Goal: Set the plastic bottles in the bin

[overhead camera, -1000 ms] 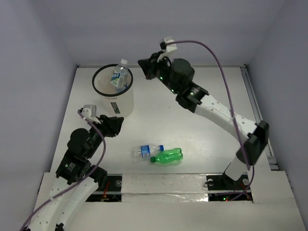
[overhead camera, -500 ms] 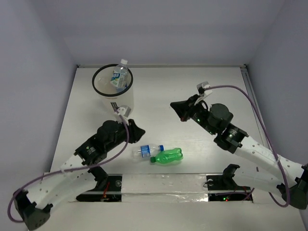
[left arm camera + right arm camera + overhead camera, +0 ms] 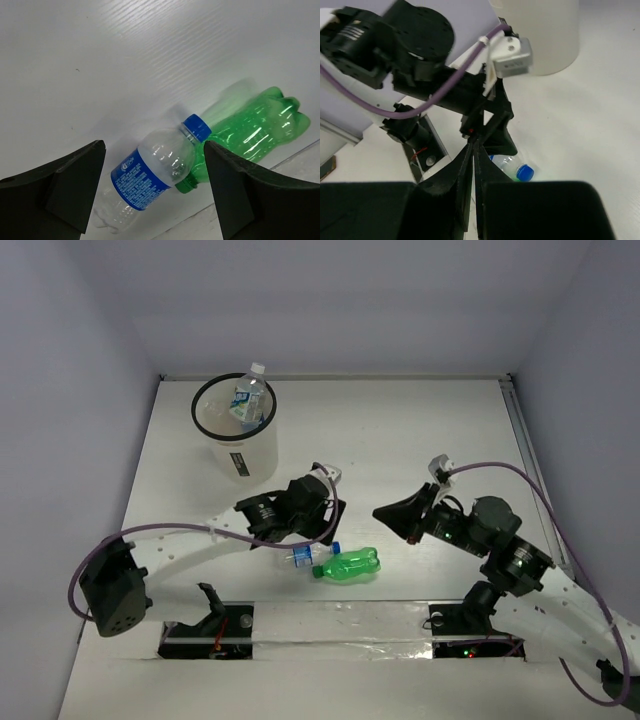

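Note:
Two plastic bottles lie side by side near the front edge: a clear one with a blue label and blue cap point(image 3: 306, 555) point(image 3: 150, 175) and a green one point(image 3: 350, 565) point(image 3: 250, 130). My left gripper point(image 3: 320, 515) point(image 3: 154, 150) hovers just above the clear bottle, open, its fingers on either side of it without touching. Another clear bottle point(image 3: 248, 400) stands inside the white bin point(image 3: 240, 455). Right of the bottles, my right gripper point(image 3: 380, 512) point(image 3: 473, 142) points left at them, its jaws all but together and empty.
The bin point(image 3: 545, 35) stands at the back left. In the right wrist view the left arm point(image 3: 420, 50) fills the upper left, with the clear bottle's cap point(image 3: 524, 172) below it. A white strip point(image 3: 340, 620) runs along the front edge.
My left arm swung from the left side to above the clear bottle and opened its jaws. My right arm drew back from beside the bin to the near right.

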Robot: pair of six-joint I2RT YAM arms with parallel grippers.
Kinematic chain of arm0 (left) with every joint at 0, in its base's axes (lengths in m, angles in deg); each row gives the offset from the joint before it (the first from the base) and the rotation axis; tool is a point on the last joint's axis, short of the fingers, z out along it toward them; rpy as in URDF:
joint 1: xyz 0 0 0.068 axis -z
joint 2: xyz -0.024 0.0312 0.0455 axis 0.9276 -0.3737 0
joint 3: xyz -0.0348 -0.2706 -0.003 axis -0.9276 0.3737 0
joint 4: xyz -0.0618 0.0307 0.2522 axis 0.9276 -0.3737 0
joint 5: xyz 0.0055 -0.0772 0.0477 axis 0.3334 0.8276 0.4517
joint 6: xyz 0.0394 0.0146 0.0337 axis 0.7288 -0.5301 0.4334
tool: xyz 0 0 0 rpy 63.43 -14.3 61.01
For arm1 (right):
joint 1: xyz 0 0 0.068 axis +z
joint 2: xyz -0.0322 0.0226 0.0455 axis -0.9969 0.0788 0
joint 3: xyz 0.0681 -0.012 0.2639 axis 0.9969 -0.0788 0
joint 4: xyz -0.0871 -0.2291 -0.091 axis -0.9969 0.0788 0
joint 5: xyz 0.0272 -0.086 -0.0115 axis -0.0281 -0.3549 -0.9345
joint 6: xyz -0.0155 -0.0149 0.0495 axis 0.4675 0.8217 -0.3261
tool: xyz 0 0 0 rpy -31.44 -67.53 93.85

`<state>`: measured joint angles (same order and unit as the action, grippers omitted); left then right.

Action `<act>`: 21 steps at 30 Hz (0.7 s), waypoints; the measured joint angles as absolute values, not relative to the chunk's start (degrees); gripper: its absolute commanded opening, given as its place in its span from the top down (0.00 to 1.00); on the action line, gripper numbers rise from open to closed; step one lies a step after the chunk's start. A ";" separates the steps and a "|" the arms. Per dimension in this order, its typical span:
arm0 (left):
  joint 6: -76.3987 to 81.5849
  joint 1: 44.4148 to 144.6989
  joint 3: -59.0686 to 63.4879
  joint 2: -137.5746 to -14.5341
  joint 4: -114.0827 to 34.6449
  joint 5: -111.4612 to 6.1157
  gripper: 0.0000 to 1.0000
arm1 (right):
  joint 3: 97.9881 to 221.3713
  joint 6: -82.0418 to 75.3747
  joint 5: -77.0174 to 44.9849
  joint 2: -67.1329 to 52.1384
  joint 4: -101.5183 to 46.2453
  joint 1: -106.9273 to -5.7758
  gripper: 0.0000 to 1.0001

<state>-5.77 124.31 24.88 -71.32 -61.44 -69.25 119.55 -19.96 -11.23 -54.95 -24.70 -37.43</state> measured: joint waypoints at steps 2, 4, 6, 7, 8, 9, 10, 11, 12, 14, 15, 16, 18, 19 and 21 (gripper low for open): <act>-5.36 124.50 24.56 -73.44 -62.69 -69.45 0.20 | 118.83 -20.40 -11.03 -57.51 -24.05 -37.43 0.86; -5.01 124.72 24.25 -74.71 -64.17 -69.14 0.17 | 118.52 -20.68 -10.99 -59.02 -23.39 -37.43 0.84; -4.85 124.96 23.03 -75.98 -66.05 -68.68 0.17 | 118.24 -20.94 -10.95 -59.39 -23.02 -37.43 0.81; -4.88 124.96 21.85 -77.01 -67.23 -68.57 0.17 | 117.96 -21.03 -10.90 -59.34 -22.87 -37.43 0.80; -4.90 124.96 20.69 -78.16 -68.24 -68.59 0.17 | 117.69 -21.12 -10.84 -59.32 -22.47 -37.43 0.80; -4.94 124.96 19.57 -79.39 -69.07 -68.59 0.17 | 117.39 -21.27 -10.77 -59.32 -22.19 -37.43 0.80; -4.96 124.96 18.94 -80.33 -69.53 -68.57 0.17 | 117.08 -21.38 -10.77 -59.34 -22.04 -37.43 0.80; -5.03 124.96 18.72 -80.96 -69.92 -68.53 0.17 | 116.89 -21.45 -10.75 -59.34 -21.82 -37.43 0.79; -5.18 124.96 18.72 -81.25 -70.71 -68.46 0.17 | 116.82 -21.49 -10.75 -59.37 -21.53 -37.43 0.79; -5.47 124.96 18.72 -81.16 -72.35 -67.94 0.16 | 116.78 -21.64 -10.75 -59.54 -21.34 -37.43 0.79; -5.71 124.96 18.72 -81.03 -72.78 -67.63 0.16 | 116.75 -21.67 -10.75 -59.72 -21.31 -37.43 0.79; -5.92 124.96 18.72 -80.87 -73.20 -67.33 0.16 | 116.69 -21.67 -10.75 -59.74 -21.34 -37.43 0.79; -6.56 125.16 18.72 -80.81 -74.05 -67.02 0.16 | 116.56 -21.77 -10.73 -60.07 -21.29 -37.43 0.79; -6.80 125.29 18.72 -80.83 -74.60 -66.98 0.16 | 116.54 -21.80 -10.69 -60.17 -21.25 -37.43 0.79; -7.17 125.46 18.72 -80.83 -75.60 -66.93 0.15 | 116.51 -21.82 -10.55 -60.26 -21.25 -37.43 0.78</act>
